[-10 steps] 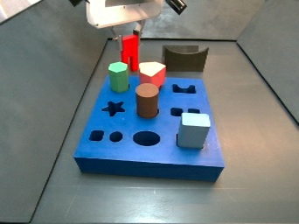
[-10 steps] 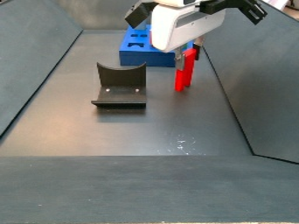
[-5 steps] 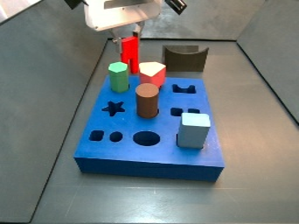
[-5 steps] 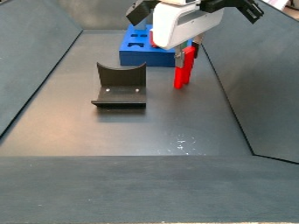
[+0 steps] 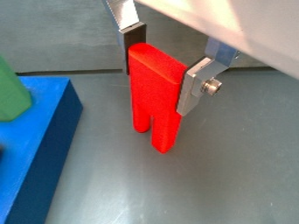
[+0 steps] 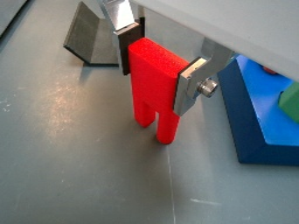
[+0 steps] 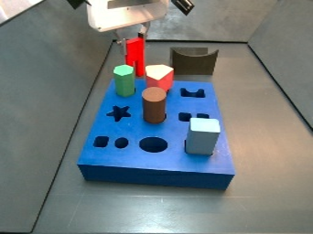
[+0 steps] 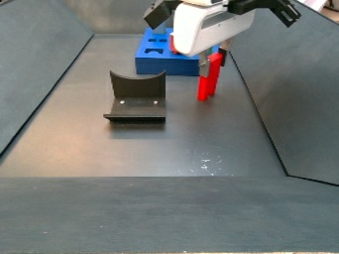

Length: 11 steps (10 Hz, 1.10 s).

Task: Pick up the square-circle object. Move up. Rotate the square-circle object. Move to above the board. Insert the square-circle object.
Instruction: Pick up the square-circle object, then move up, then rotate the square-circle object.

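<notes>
Two tool (image 5: 162,63) fingers clamp the upright square-circle object (image 5: 153,96).

Gripper (image 6: 156,54) straddles the block end of the square-circle object (image 6: 155,87), pads pressed on either side. Prongs point down, seemingly just clear of the grey floor (image 6: 70,157). Blue board (image 6: 260,122) beside it; dark arch block (image 6: 90,32) behind.
</notes>
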{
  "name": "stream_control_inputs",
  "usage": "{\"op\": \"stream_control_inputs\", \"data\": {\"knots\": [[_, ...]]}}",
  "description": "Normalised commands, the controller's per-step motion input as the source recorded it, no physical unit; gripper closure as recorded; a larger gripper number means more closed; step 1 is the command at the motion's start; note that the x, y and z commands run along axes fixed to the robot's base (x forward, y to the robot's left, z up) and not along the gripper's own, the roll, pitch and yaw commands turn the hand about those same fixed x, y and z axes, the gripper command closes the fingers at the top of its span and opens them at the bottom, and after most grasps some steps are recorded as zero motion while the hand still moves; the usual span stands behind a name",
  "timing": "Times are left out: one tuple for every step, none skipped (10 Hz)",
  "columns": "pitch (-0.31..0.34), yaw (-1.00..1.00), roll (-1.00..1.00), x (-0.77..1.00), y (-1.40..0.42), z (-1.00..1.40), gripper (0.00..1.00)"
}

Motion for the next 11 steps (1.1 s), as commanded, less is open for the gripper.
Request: {"op": "stream_control_inputs", "data": {"knots": [[0.0,0.0,0.0,0.0,0.0,0.0,1.0],[0.0,0.0,0.0,0.0,0.0,0.83,1.0],[0.073,-0.02,-0.01,-0.07,-0.05,0.78,1.0],[0.097,-0.02,-0.02,-0.08,-0.04,0.65,1.0],[0.089,0.0,-0.03,-0.05,-0.03,0.52,1.0],[0.072,0.01,-0.05,-0.03,-0.02,0.31,1.0],[0.066,0.01,-0.06,-0.02,-0.02,0.2,1.0],[0.0,0.0,0.0,0.14,0.32,1.0,1.0],[0.021,-0.01,0.0,0.13,0.31,1.0,1.0],[0.041,-0.02,-0.01,0.11,0.28,1.0,1.0],[0.064,-0.03,-0.02,0.09,0.22,1.0,1.0]]}}
